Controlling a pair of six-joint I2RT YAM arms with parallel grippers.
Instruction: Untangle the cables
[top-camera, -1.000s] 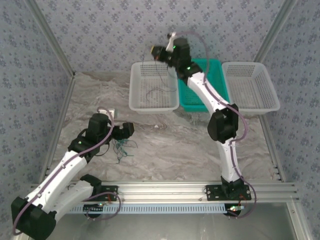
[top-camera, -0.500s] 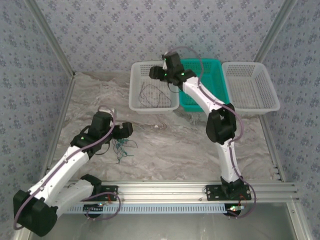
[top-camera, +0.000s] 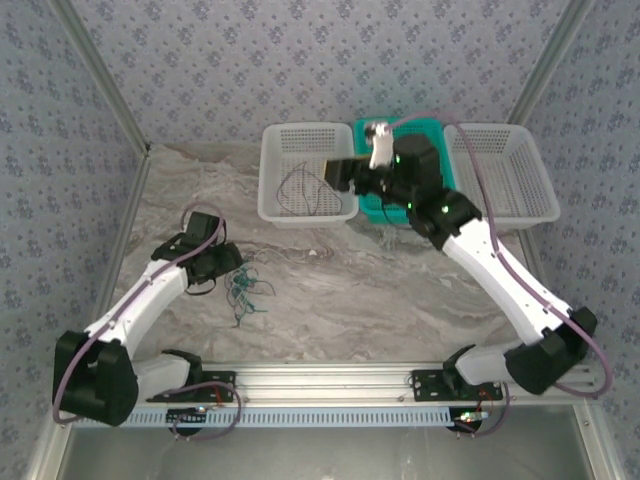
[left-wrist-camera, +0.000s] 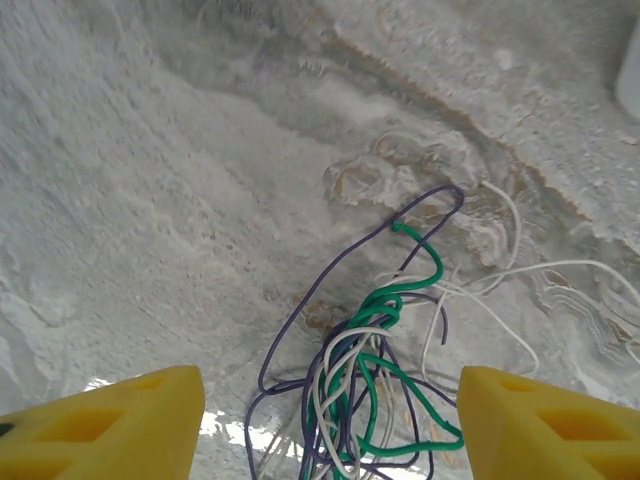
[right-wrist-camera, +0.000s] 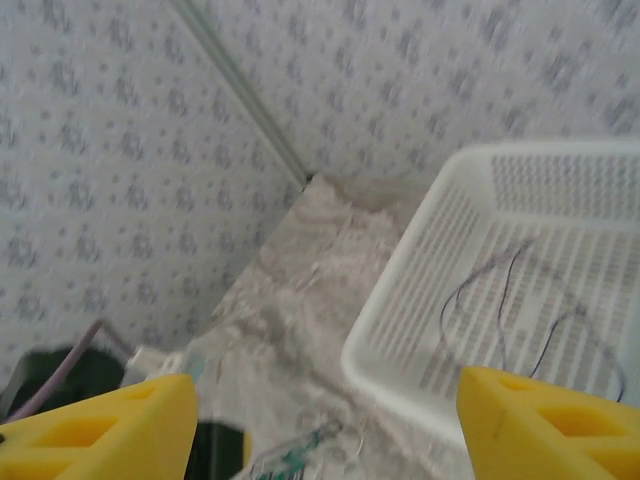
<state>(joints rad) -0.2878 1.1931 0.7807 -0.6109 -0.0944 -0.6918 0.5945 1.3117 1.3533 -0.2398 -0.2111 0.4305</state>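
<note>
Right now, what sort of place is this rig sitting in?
Probably an enclosed robot test cell, not a home: patterned wall panels in aluminium framing, the left arm and right arm bolted to a rail at a marble-look table, plus baskets and a staged cable tangle.

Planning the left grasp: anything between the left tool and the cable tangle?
Nothing in the way. In the left wrist view the tangle sits framed by the open fingers of the left tool, with just bare marbled table in the gap.

Right pincer (top-camera: 332, 172) opened, dark cable (top-camera: 300, 186) dropped into white basket (top-camera: 268, 205)
</note>
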